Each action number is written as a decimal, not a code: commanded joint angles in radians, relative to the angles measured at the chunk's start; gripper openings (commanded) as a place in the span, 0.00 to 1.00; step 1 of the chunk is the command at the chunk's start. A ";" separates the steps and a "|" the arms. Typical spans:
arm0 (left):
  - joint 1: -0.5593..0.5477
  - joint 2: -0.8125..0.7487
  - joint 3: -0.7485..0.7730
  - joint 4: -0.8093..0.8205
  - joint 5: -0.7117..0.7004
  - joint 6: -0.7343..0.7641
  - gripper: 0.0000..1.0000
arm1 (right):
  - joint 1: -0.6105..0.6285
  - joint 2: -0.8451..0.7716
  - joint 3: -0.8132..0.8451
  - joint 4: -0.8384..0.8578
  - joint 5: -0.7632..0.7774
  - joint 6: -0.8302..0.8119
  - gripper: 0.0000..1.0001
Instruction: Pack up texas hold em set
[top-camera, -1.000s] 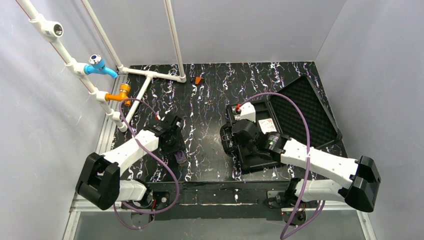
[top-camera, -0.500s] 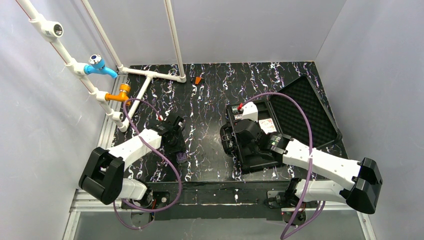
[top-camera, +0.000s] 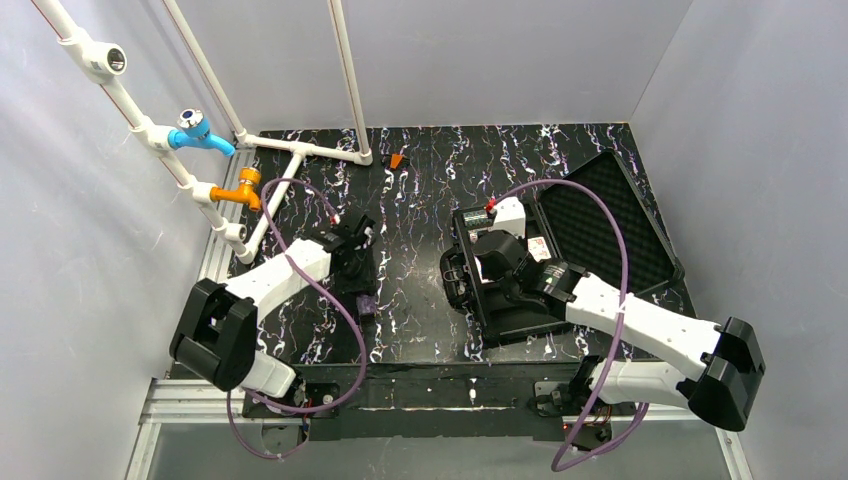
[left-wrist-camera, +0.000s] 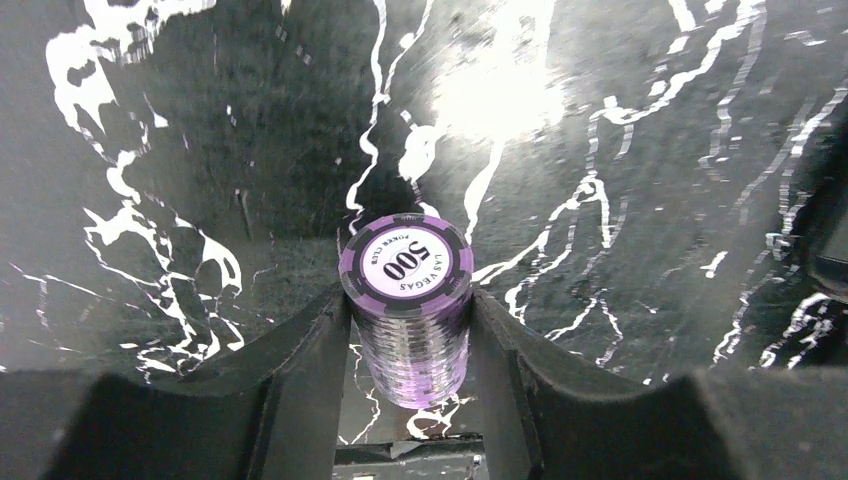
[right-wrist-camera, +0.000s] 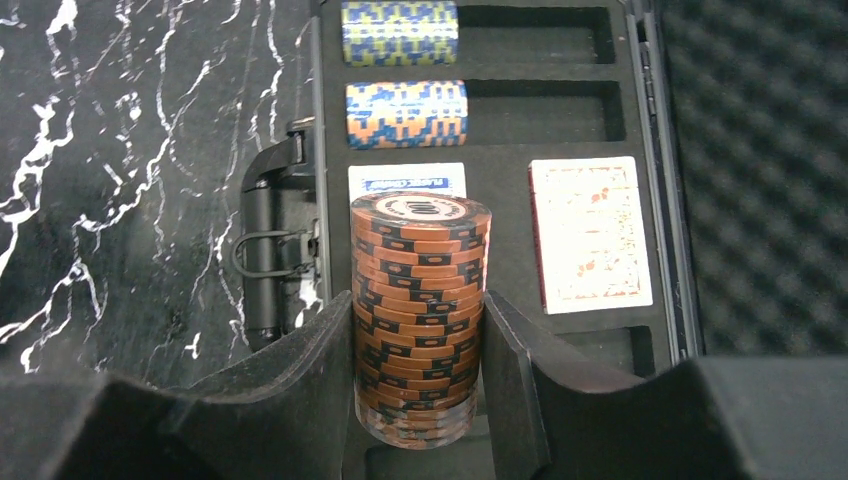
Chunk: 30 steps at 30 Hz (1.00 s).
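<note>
1. Left gripper (left-wrist-camera: 408, 305) — jaws clamped on both flanks of the purple chip stack (left-wrist-camera: 405, 265). The "500" face points toward the wrist camera and the stack axis runs along the fingers. Can't tell if it's clear of the table (left-wrist-camera: 640, 150).
2. That stack is well left of the case (top-camera: 590, 225), with bare table between.
3. Right gripper (right-wrist-camera: 418, 305) is gripping the brown chip stack (right-wrist-camera: 420, 250) right over the case's tray, toward the handle (right-wrist-camera: 262, 260) side.
4. Already in the tray: yellow-blue stack (right-wrist-camera: 400, 32) and blue-orange stack (right-wrist-camera: 406, 113) on their sides in the far slots, with the blue deck (right-wrist-camera: 400, 178) and red deck (right-wrist-camera: 590, 235) just nearer.
5. Key relation — the slotted stacks lie crosswise to the fingers, while the brown stack's axis runs along them. My read: it needs a quarter turn before it seats.
6. Right arm is nearer the case; the purple stack has to travel rightward.
</note>
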 joint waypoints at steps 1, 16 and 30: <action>-0.005 0.015 0.164 -0.108 0.010 0.105 0.00 | -0.052 0.016 0.073 0.047 0.082 0.056 0.01; -0.005 0.149 0.571 -0.266 0.001 0.351 0.00 | -0.234 0.179 0.253 -0.098 0.161 0.477 0.01; -0.005 0.027 0.332 -0.008 0.001 0.426 0.00 | -0.443 0.474 0.503 -0.333 -0.011 0.898 0.01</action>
